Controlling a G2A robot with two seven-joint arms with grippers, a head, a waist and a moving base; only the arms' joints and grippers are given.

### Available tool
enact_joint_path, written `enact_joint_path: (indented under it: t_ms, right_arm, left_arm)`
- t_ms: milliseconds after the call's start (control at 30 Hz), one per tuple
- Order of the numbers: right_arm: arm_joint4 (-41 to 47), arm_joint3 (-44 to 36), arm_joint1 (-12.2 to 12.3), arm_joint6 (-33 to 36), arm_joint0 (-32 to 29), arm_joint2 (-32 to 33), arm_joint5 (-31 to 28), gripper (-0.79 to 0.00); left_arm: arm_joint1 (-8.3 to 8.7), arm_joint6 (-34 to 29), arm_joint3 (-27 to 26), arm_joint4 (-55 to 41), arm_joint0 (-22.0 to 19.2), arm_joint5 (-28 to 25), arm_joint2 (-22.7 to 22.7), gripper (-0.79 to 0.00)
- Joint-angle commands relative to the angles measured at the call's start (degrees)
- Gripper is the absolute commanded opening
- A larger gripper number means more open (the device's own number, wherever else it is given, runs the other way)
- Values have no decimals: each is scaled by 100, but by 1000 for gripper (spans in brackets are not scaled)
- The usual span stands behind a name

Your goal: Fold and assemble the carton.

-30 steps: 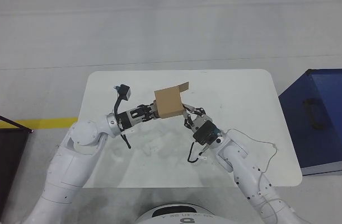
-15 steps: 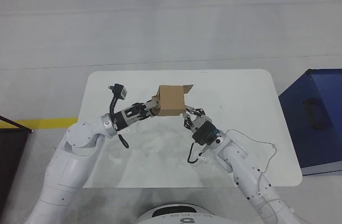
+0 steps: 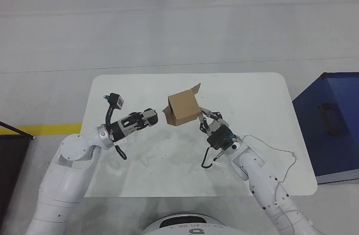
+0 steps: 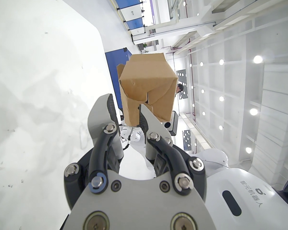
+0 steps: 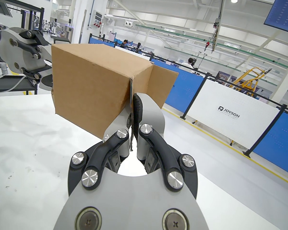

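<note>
Holding the brown cardboard carton (image 3: pixel 182 108) above the middle of the white surface (image 3: pixel 255 158), a little toward its far edge. Pinched by the right hand (image 5: pixel 132 104), fingers (image 5: pixel 144 111) pressed together on a thin cardboard edge at the carton's near right corner. Lifted clear of the surface and tilted. Squared up into a box shape, with one flap (image 3: pixel 194 90) sticking out loose on the far side. On the end facing the left hand (image 4: pixel 124 111), end flaps (image 4: pixel 148 96) folded inward but not flush, with ragged gaps where they meet. Left hand spread open, gripping nothing, level with that end and just beside it on the carton's left. From above, a narrow strip of surface between its fingertips (image 3: pixel 154 115) and the cardboard. From the right wrist, fingertips lost behind the carton's wall, so contact hard to judge. Off the surface to the right, a blue bin (image 3: pixel 338 126) on the floor. To the left, a yellow floor line (image 3: pixel 50 127).
</note>
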Motion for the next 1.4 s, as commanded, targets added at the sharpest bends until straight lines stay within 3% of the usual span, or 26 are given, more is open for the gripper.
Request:
enact_joint_path:
  t_ms: [0, 67, 333, 433, 467, 500, 533, 633, 867, 1033, 1367]
  right_arm:
    - [115, -55, 6, 9, -25, 101, 56, -785]
    - [115, -55, 6, 9, -25, 101, 56, -785]
    - [115, -55, 6, 9, -25, 101, 56, -785]
    - [1159, -27, -42, 36, -70, 186, 18, -785]
    - [1356, 19, -52, 66, -68, 202, -2, -785]
    - [1679, 61, -70, 34, -89, 197, -49, -785]
    - [1979, 109, -87, -15, -104, 192, -103, -785]
    - [2942, 345, -139, -195, -155, 200, -328, -785]
    - [3049, 641, -175, -311, -112, 100, -525, -785]
    - [2811, 538, -166, -370, -196, 105, -566, -785]
    - [2551, 467, -173, -328, -315, -13, -651, -785]
  left_arm:
    - [-3, -4, 5, -96, 18, -75, -13, -505]
    - [-3, 9, -7, -116, 21, -126, -24, 0]
    - [-3, 9, -7, -116, 21, -126, -24, 0]
    - [-45, 79, -114, -1031, 101, -136, -31, -18]
    - [-49, 59, -115, -1255, 121, -133, -78, -163]
    - [-51, 45, -102, -1459, 147, -121, -126, -194]
    - [-52, -5, -94, -1644, 171, -68, -157, -286]
    - [-41, -143, -169, -1981, 194, 256, -245, -391]
    - [2, -30, -674, -1477, 183, 1082, -197, -437]
    - [9, 242, -756, -821, -30, 1607, 75, -465]
    - [-13, 318, -686, -352, -357, 1793, 476, -486]
